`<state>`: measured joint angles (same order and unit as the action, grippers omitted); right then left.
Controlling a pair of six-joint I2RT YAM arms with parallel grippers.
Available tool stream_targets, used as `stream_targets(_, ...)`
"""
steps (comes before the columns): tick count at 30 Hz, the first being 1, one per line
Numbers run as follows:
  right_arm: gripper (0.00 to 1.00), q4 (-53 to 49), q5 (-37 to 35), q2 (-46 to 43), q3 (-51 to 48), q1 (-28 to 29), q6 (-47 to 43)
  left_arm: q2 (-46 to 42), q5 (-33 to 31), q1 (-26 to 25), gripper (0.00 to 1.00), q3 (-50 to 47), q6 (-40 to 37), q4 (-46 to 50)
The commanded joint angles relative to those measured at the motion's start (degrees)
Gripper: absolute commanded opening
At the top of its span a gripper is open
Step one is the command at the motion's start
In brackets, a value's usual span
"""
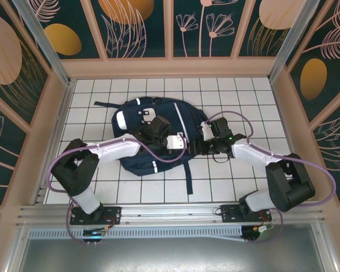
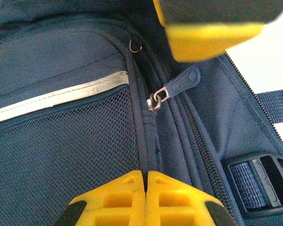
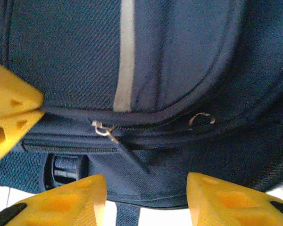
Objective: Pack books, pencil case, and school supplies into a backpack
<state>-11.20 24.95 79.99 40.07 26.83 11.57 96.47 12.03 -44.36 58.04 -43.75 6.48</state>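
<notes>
backpack (image 1: 130,157): navy, lying flat near the middle of the white tiled counter (image 1: 102,187), white-grey patch (image 1: 122,119) toward the far left, dark strap (image 1: 189,175) trailing toward the near edge. main zip looks closed along the stretch in view.

left wrist view: zip pull (image 2: 179,84) lies slantwise on the seam, metal slider just below it. pale stripe (image 2: 61,96) runs across the pocket panel, mesh pocket (image 2: 61,160) under it. black buckle (image 2: 259,181) at lower right. small wire ring (image 2: 135,46) at the seam above the pull.

left pincer (image 2: 145,197): clenched, yellow pads pressed flat together over the seam below the slider; can't tell whether any cloth is pinched between them.

right pincer (image 3: 146,202): released, yellow fingers (image 3: 231,197) set well apart, nothing between them, poised at the backpack's edge just beside the zip. one of its fingers shows blurred at the top of the left wrist view, near the pull.

right wrist view: the left pincer's tips sit at the left edge, against the seam, near the slider.

both arms reach in from the near edge and meet at the backpack's right side.
</notes>
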Motion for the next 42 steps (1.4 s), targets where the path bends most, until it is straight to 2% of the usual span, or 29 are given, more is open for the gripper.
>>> stream_targets(1,0.47,4.94,-1.77,-0.08,0.71,0.82,-5.29,-2.86,4.57,1.54,0.00,-0.33,1.40,-0.24)
stream_targets(4,0.47,3.56,-1.34,4.04,3.82,1.14,-6.70,-3.61,8.49,3.14,0.00,-0.65,2.84,-0.33)
stream_targets(7,0.47,3.07,-1.81,7.28,5.30,4.06,-8.50,-3.82,11.39,4.75,0.00,-0.59,4.10,-0.39)
stream_targets(12,0.45,4.00,-7.99,8.30,6.14,8.13,-8.63,-3.59,13.78,5.58,0.00,-0.58,3.98,-0.20)
stream_targets(15,0.32,5.29,-11.38,6.93,6.25,8.15,-7.74,-3.48,14.65,5.67,0.00,-0.59,3.87,-0.25)
stream_targets(21,0.00,7.90,-13.38,4.27,5.41,8.15,-7.51,-4.81,14.47,6.79,0.00,-1.70,3.29,-0.11)
stream_targets(25,0.00,4.52,-19.63,4.39,6.13,6.88,-5.95,-6.73,13.60,9.38,0.00,-3.47,1.74,1.03)
stream_targets(31,0.00,2.51,-23.13,4.34,5.92,2.34,-2.91,-8.88,13.17,11.82,0.00,-6.19,-1.16,1.60)
stream_targets(35,0.00,2.32,-25.45,4.94,6.36,1.31,-3.70,-10.57,14.04,13.29,0.00,-8.46,-2.64,0.19)
stream_targets(38,0.00,2.32,-22.15,5.06,6.55,2.74,-6.91,-11.84,14.06,15.64,0.00,-9.79,-2.35,-1.71)
stream_targets(42,0.00,0.89,-20.12,4.69,7.69,8.92,-9.34,-9.89,12.14,20.81,0.00,-5.54,1.32,0.21)
